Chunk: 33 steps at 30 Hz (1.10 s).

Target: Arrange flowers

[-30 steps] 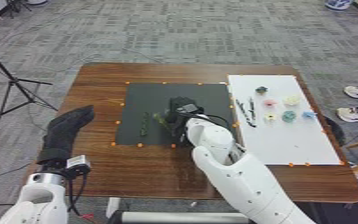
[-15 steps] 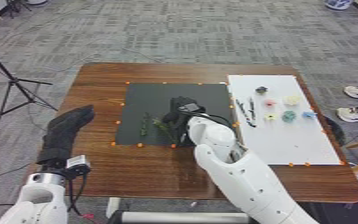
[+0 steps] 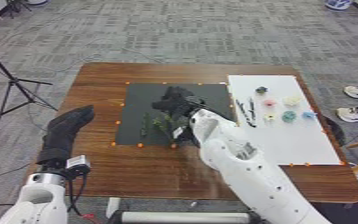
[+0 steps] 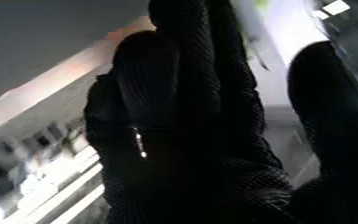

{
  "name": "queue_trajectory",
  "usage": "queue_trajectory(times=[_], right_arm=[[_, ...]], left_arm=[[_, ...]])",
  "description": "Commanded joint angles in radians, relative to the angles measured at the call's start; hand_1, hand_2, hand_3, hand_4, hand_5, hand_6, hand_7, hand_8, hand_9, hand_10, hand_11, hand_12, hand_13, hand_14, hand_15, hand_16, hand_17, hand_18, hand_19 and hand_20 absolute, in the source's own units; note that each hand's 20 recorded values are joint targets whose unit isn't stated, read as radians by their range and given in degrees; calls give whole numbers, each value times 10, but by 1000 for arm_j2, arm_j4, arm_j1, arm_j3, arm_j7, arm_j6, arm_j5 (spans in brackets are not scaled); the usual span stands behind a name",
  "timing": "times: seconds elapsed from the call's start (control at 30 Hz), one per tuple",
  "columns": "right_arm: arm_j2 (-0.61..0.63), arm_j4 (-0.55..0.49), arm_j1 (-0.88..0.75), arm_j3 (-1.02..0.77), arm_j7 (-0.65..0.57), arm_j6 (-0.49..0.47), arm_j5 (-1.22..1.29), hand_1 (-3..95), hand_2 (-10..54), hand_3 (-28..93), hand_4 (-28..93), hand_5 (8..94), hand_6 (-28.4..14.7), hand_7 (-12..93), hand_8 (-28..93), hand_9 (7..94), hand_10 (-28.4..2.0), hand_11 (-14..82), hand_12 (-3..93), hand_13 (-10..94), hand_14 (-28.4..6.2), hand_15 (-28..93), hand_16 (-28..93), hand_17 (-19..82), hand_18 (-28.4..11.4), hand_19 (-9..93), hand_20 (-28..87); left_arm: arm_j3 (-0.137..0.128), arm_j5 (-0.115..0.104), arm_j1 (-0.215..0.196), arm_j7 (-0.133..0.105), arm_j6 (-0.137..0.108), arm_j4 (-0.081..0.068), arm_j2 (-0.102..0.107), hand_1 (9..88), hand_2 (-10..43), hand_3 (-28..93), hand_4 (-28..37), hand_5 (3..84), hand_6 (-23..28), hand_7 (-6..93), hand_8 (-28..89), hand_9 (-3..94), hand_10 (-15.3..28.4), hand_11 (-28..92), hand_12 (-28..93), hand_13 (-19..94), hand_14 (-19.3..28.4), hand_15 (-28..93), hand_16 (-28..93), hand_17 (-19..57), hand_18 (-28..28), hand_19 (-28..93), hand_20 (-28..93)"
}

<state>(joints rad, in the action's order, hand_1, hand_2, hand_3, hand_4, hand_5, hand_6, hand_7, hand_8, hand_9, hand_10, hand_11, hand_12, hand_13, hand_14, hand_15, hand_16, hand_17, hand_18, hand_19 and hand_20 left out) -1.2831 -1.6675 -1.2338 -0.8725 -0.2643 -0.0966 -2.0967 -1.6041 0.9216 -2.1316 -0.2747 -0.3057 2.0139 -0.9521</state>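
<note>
Judging by layout, you're partway: slender green stems (image 3: 144, 124) lie on the flat black mat (image 3: 144, 95) near your straight-fingered, black-gloved right hand (image 3: 175, 100); small multicoloured flowers (image 3: 288, 116) sit unplaced on the white rectangular board (image 3: 291, 145).

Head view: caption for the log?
Right hand over black mat, green stems beside it, flowers on white board.

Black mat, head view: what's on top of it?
Green stems lie on the mat, near left. Right hand is over the middle; anything directly beneath it is covered, can't tell.
</note>
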Motion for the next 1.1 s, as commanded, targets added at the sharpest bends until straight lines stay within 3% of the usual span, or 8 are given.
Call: queue_trajectory(times=[0.03,0.2,0.6,0.73,0.87,1.1], right_arm=[[66,-91,-48,-18,-32,-47,5,228,90,674,-119,703,-24,244,-86,820,-156,218,215,702,-146,627,352,306,-271,782,540],[109,-129,-90,-67,-70,-116,47,227,95,668,-120,698,-23,239,-86,819,-155,215,211,716,-146,638,348,315,-274,790,546],[154,-189,-165,-94,-131,-137,59,224,107,646,-117,686,-27,209,-83,858,-151,209,208,736,-142,651,348,332,-280,813,549],[156,-207,-196,-116,-161,-186,92,221,112,639,-116,651,-32,190,-86,872,-148,208,207,746,-140,651,349,340,-282,822,547],[170,-235,-236,-137,-166,-168,91,219,117,632,-115,602,-40,174,-83,899,-143,207,205,765,-137,654,350,354,-283,837,542],[188,-274,-288,-165,-171,-167,115,218,121,627,-114,696,-40,207,-67,892,-144,207,209,760,-136,653,360,351,-284,838,539]], left_arm=[[-11,2,-16,-5,7,8,-8,239,-9,719,-197,495,29,173,-72,478,127,205,141,358,154,140,19,52,88,29,150],[-22,-2,-32,-5,1,15,-10,239,-9,719,-197,495,28,174,-71,478,126,205,141,359,154,140,20,51,88,29,150],[-34,0,-46,0,4,24,-7,240,-9,717,-196,495,29,174,-71,478,126,205,141,359,154,140,20,51,88,29,150],[-36,2,-46,3,3,25,-8,239,-10,718,-196,495,29,173,-71,477,125,204,141,358,154,140,20,51,88,29,150],[-39,2,-52,3,4,27,-6,239,-10,718,-197,495,29,173,-71,477,126,204,141,358,153,139,20,51,88,30,150],[-44,3,-56,9,4,30,-2,239,-9,717,-197,496,29,173,-71,478,126,205,141,358,154,139,20,51,89,30,150]])
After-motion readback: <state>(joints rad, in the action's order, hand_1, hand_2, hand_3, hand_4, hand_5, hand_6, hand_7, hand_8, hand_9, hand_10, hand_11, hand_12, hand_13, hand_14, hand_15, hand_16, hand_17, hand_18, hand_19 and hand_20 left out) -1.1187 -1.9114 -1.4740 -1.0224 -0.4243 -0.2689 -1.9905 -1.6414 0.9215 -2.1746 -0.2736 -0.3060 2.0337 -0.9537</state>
